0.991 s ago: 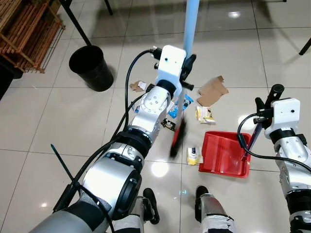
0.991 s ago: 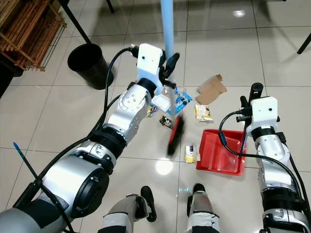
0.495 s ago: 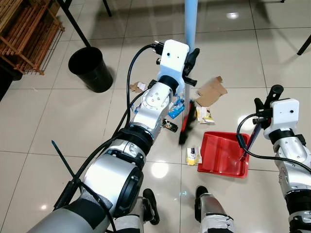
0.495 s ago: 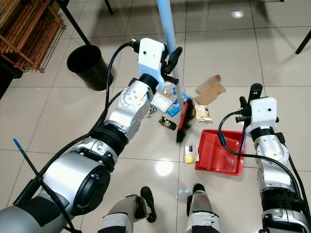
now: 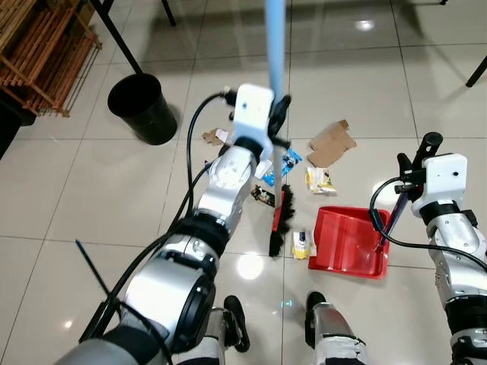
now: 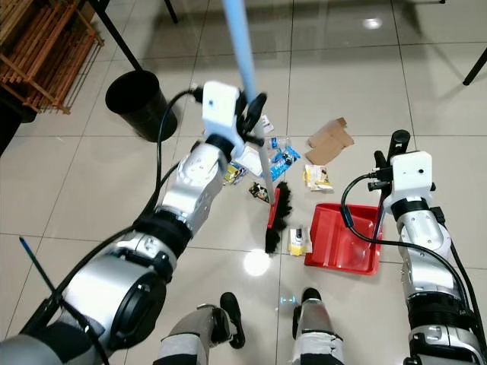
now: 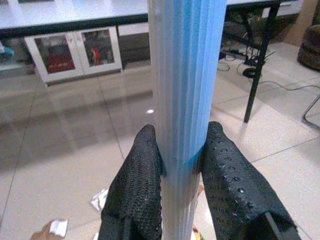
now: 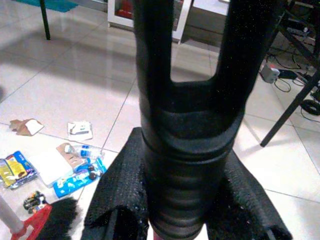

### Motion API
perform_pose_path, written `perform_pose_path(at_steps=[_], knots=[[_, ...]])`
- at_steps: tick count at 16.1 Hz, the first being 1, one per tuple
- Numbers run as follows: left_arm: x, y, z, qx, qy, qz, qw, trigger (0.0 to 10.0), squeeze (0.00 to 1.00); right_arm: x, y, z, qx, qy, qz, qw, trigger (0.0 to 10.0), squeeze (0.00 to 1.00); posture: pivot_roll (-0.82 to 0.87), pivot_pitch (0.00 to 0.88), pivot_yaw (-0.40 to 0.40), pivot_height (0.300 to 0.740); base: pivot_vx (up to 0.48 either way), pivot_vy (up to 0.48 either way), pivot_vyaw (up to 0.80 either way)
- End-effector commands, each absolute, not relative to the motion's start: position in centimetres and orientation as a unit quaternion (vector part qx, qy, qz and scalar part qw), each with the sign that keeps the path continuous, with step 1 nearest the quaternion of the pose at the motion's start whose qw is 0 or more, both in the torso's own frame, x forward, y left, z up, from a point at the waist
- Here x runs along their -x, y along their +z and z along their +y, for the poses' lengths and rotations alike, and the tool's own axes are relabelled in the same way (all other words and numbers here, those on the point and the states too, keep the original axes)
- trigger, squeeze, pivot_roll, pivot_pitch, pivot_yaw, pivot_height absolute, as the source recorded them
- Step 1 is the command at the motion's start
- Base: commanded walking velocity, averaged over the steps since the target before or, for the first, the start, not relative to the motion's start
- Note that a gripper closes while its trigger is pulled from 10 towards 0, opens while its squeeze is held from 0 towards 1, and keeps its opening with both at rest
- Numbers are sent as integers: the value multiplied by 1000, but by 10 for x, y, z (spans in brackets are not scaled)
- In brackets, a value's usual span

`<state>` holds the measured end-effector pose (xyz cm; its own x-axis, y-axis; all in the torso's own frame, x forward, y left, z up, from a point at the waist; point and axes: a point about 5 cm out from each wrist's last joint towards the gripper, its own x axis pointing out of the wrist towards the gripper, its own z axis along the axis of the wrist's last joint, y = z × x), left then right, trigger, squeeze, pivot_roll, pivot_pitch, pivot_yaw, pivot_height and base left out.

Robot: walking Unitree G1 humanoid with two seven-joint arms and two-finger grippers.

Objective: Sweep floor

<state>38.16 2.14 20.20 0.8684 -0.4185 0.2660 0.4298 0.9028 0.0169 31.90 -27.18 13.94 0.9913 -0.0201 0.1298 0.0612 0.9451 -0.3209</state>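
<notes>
Near frame centre, left gripper (image 7: 182, 165) fingers clamped on broom (image 5: 278, 220), bristles down beside yellow packet (image 5: 303, 244); lower right, right gripper (image 8: 187, 195) clasping handle of red dustpan (image 5: 346, 243), mouth ready for litter.

Black bin (image 5: 142, 106) nr wooden rack (image 5: 42, 57), table legs (image 5: 116, 34) behind.

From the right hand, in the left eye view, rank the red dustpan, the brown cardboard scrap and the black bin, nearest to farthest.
Measured from the right hand:
1. Red dustpan: just below it, toward the robot's feet.
2. Brown cardboard scrap: to its left, out on the tiles.
3. Black bin: far left, past the left arm and the broom.
</notes>
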Motion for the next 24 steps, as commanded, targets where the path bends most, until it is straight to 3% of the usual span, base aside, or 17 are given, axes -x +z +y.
perform_pose_path(at_steps=[1,8,18,24], knots=[[-376,201,18,35,-216,-149,964,10000,0,-314,119,-264,151,-8,-26,988,10000,0,-193,312,208,740,0,0,0],[-370,170,23,35,-184,-104,977,10000,0,-314,120,-260,148,-5,-31,988,10000,0,-202,330,211,740,0,0,0],[-363,186,-25,59,-217,-97,970,10000,0,-299,121,-269,152,-18,-26,988,10000,0,-266,374,222,740,0,0,0],[-352,211,-67,84,-252,-101,959,10000,0,-290,116,-271,151,-25,-14,988,10000,0,-296,380,224,740,0,0,0]])
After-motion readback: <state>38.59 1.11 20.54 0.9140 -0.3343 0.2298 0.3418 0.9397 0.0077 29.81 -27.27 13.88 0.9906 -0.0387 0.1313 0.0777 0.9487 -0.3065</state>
